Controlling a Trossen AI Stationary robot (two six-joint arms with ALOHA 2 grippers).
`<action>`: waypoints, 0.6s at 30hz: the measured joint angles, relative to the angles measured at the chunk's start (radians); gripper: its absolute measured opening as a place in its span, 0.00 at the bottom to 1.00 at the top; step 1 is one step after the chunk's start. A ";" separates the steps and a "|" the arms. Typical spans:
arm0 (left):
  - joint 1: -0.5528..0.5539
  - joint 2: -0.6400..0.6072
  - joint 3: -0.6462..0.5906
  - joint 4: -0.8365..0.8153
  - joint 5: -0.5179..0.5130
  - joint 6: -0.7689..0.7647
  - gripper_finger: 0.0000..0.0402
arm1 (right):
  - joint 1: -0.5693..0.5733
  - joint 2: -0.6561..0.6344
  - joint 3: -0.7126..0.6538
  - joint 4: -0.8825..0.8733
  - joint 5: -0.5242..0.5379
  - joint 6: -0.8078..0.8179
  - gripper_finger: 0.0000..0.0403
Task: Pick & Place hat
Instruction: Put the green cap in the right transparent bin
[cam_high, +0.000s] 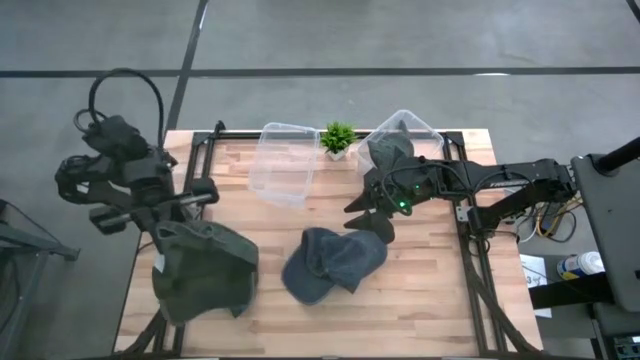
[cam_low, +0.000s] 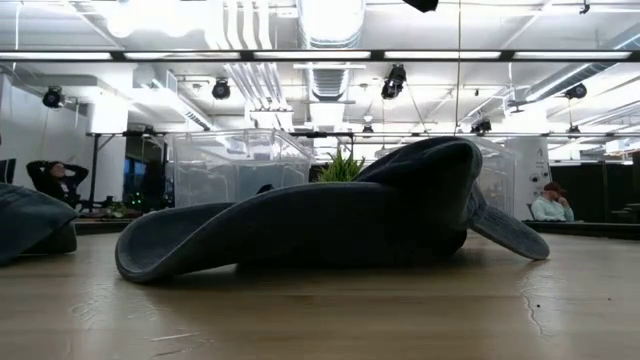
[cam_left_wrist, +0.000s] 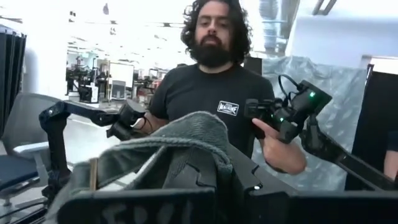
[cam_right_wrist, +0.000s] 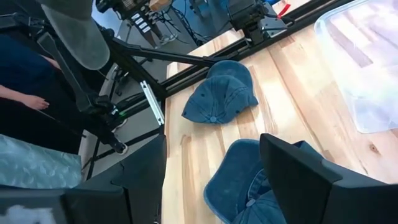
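A dark olive hat (cam_high: 205, 272) hangs above the table's near left; a grey-blue hat shows at the low view's left edge (cam_low: 30, 222), resting on the wood. My left gripper (cam_high: 172, 228) is shut on the olive hat's far-left part. A blue denim hat (cam_high: 332, 262) lies flat mid-table, brim toward the near edge, and fills the low view (cam_low: 330, 225). My right gripper (cam_high: 368, 218) hovers part open well above that hat's far-right edge; in the right wrist view the blue hat (cam_right_wrist: 245, 183) lies below the spread fingers (cam_right_wrist: 214, 180). My left gripper pinches a bunched fold of the olive hat's cloth (cam_left_wrist: 194, 134) between its two fingers, at the hat's far-left side. The cloth humps up over the fingers and hides the fingertips. The rest of the hat hangs above the table toward the near edge.
Two clear plastic bins stand at the far edge: one (cam_high: 283, 160) left of a small potted plant (cam_high: 338, 138), one (cam_high: 405, 132) right of it with a dark hat (cam_high: 388, 152) inside. A person with hand controllers stands at the table's near side. Black rails (cam_high: 470, 250) flank the tabletop.
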 joint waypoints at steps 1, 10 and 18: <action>0.000 0.002 0.000 -0.002 0.000 0.001 0.00 | 0.000 0.000 0.000 0.000 0.000 0.002 0.62; 0.034 0.021 0.000 -0.085 -0.368 -0.019 0.00 | 0.000 0.001 0.001 0.002 0.000 0.030 0.65; 0.040 0.052 -0.001 -0.161 -0.807 -0.060 0.00 | -0.003 0.002 0.013 0.013 0.072 0.028 0.69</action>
